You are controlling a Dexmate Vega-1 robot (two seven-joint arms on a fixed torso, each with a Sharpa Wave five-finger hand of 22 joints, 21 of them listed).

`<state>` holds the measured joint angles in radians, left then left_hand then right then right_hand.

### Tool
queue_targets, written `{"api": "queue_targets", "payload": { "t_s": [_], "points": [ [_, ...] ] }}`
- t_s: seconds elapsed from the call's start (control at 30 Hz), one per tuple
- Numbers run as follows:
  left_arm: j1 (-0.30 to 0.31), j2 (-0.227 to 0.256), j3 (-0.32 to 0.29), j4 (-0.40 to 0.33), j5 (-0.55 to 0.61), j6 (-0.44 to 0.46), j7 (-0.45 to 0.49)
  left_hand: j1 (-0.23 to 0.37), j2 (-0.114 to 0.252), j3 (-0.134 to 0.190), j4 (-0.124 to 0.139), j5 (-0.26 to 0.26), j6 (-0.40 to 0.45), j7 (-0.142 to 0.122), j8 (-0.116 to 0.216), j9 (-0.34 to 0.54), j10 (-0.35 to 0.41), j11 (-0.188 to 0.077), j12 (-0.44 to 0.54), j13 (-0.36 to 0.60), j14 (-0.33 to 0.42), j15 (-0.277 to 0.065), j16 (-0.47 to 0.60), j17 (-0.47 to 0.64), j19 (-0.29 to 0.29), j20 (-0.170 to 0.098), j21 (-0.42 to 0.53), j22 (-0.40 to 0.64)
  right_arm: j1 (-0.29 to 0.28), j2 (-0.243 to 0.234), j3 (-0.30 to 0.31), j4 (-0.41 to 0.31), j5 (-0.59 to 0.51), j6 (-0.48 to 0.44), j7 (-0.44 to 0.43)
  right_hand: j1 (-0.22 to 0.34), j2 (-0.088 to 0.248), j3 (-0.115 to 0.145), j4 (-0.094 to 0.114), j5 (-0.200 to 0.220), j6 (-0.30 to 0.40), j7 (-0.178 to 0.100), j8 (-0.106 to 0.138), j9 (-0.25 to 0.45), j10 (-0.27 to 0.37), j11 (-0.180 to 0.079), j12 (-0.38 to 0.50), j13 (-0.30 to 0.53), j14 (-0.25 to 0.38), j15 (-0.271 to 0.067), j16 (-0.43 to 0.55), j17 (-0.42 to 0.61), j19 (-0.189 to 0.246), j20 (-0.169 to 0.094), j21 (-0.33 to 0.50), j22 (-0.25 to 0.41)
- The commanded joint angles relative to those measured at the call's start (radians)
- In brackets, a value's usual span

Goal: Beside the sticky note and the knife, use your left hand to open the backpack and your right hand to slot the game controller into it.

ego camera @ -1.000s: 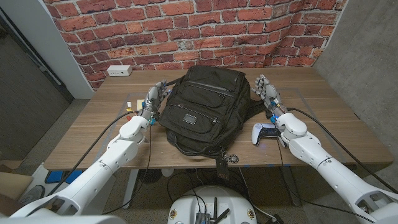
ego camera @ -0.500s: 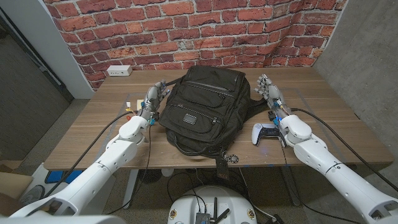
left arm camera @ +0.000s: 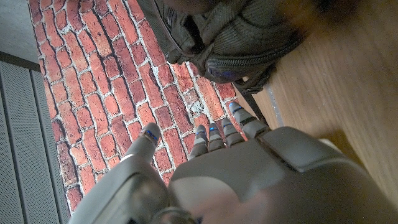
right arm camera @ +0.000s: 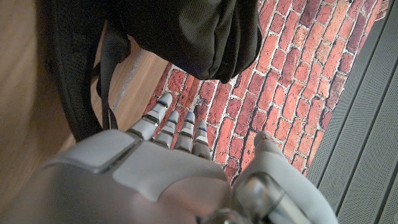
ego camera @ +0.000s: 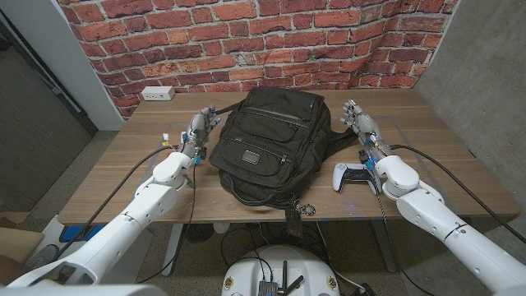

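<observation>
Matt black woven-cloth backpack (ego camera: 267, 146); wood-grain table (ego camera: 444, 156); rough brick wall (ego camera: 246, 41)

The grey-and-white left robot hand (left arm camera: 249, 174) reaches out with fingers (left arm camera: 200, 138) apart, holding nothing, just short of the black fabric backpack (left arm camera: 242, 37). The backpack sits on the wooden table (left arm camera: 348, 81), red brick wall (left arm camera: 93, 81) behind.
</observation>
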<state>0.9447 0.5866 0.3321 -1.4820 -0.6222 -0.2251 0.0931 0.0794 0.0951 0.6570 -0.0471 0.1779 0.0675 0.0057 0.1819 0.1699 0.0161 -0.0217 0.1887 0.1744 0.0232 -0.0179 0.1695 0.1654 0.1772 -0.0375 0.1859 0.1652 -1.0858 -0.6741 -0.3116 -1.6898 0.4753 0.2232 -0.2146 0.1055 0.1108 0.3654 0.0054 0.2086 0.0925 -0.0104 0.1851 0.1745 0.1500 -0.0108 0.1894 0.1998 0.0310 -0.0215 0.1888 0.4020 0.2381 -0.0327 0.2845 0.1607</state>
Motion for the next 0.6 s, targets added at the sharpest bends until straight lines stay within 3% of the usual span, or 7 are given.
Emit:
{"api": "queue_targets", "payload": {
  "t_s": [0.03,0.37,0.6],
  "points": [
    [0.005,0.015,-0.008,-0.011,-0.009,0.022,0.000,0.004,0.044,0.002,-0.006,0.000,0.003,-0.009,0.001,0.005,-0.001,-0.004,0.003,0.004,0.001,0.003,0.004,0.003,-0.006,-0.023,-0.001,0.005,-0.092,-0.045,0.041,-0.110,-0.052,-0.022,-0.068,0.013,0.003,0.006,-0.006,0.003,0.010,-0.004,0.004,0.002,0.007,0.001,0.007,0.000,0.002,-0.013,0.004,-0.003,0.003,-0.008,-0.005,0.006],
    [0.005,0.023,-0.017,-0.020,-0.013,0.037,0.013,0.001,0.044,0.002,-0.007,0.000,0.001,-0.007,0.000,0.006,-0.002,-0.003,0.003,0.004,0.000,0.002,0.005,0.003,-0.008,-0.023,-0.001,0.005,-0.158,-0.091,0.075,-0.196,-0.111,-0.074,-0.111,0.021,0.000,0.011,-0.017,0.001,0.004,-0.011,0.001,0.002,0.007,-0.005,0.006,-0.002,0.011,-0.020,0.007,-0.014,0.012,-0.018,-0.010,0.006],
    [0.004,0.024,-0.025,-0.016,-0.025,0.044,0.013,-0.001,0.044,0.003,-0.007,0.000,0.001,-0.007,0.000,0.006,-0.001,-0.002,0.003,0.004,0.000,0.003,0.005,0.004,-0.008,-0.023,0.000,0.005,-0.209,-0.103,0.106,-0.251,-0.143,-0.092,-0.144,0.022,0.000,0.013,-0.021,-0.002,0.005,-0.014,0.002,0.002,0.009,-0.007,0.007,-0.004,0.016,-0.018,0.009,-0.021,0.014,-0.003,-0.016,0.006]
  ]
}}
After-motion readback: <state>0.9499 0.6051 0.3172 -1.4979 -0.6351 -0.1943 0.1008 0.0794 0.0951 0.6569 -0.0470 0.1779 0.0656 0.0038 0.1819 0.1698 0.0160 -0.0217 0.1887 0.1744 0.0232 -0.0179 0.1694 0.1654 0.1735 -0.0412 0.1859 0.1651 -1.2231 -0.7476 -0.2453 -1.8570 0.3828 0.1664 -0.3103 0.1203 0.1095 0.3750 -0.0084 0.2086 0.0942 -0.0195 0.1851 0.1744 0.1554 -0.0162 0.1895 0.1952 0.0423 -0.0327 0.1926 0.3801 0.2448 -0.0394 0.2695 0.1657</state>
